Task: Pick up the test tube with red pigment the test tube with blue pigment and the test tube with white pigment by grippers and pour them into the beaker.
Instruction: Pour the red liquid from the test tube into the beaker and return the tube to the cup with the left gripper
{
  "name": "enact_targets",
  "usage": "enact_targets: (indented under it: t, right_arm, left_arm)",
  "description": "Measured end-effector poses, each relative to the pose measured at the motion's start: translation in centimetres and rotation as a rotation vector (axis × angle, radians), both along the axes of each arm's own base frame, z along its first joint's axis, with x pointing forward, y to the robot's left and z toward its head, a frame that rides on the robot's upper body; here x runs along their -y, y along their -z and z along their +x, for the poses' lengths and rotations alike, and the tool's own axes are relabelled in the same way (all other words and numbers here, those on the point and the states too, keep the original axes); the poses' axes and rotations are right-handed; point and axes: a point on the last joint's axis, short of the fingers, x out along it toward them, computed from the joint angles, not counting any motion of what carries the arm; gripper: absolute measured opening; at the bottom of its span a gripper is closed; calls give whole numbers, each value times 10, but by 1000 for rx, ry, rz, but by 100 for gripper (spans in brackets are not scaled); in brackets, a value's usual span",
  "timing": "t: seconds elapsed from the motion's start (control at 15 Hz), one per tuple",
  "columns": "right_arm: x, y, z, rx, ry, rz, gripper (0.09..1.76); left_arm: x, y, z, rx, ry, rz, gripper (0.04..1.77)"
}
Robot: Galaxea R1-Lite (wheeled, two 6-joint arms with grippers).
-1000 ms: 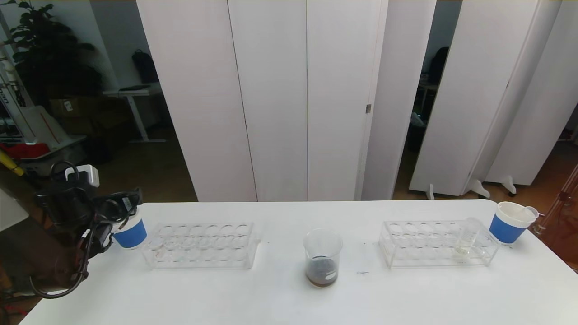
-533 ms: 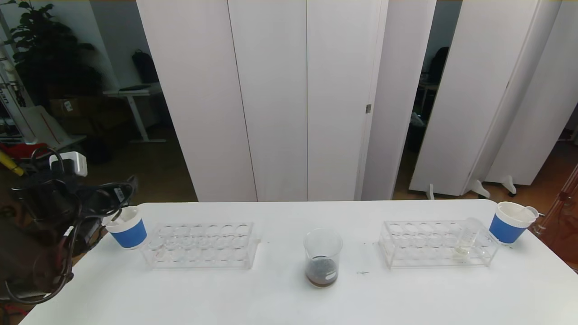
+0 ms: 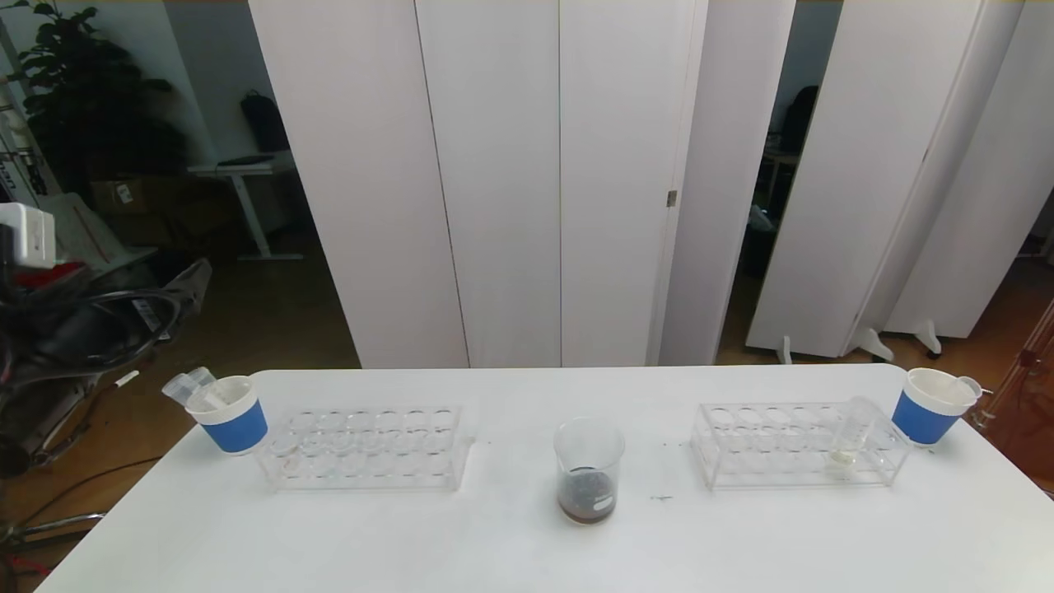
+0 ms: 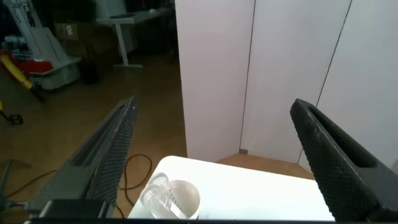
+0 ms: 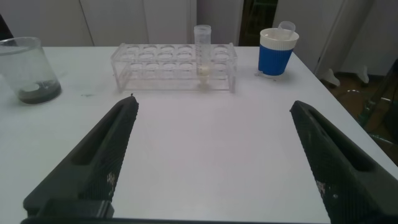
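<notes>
On table, beaker [image 3: 588, 469] with dark dregs, white-pigment tube [image 3: 849, 435] racked

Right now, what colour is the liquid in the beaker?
Dark brown, pooled at the bottom of the beaker; the head view shows it best.

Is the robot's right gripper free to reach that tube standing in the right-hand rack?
Probably yes. The right gripper is open, facing the test tube with white pigment upright in the rack, with only bare table between them.

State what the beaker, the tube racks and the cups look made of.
Clear round beaker: likely glass, transparent and glossy, with dark liquid showing through.
Clear holed racks: probably acrylic, see-through with sharp flat edges.
Blue-and-white cups: apparently paper, matte and opaque.
</notes>
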Motion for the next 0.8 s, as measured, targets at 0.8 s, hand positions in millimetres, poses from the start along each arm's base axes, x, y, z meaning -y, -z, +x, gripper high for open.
enact_targets:
  t: [0.8]
  right_arm:
    - [0, 0, 0, 0, 0, 0, 175]
  left_arm:
    - [52, -36, -224, -32, 152, 87, 175]
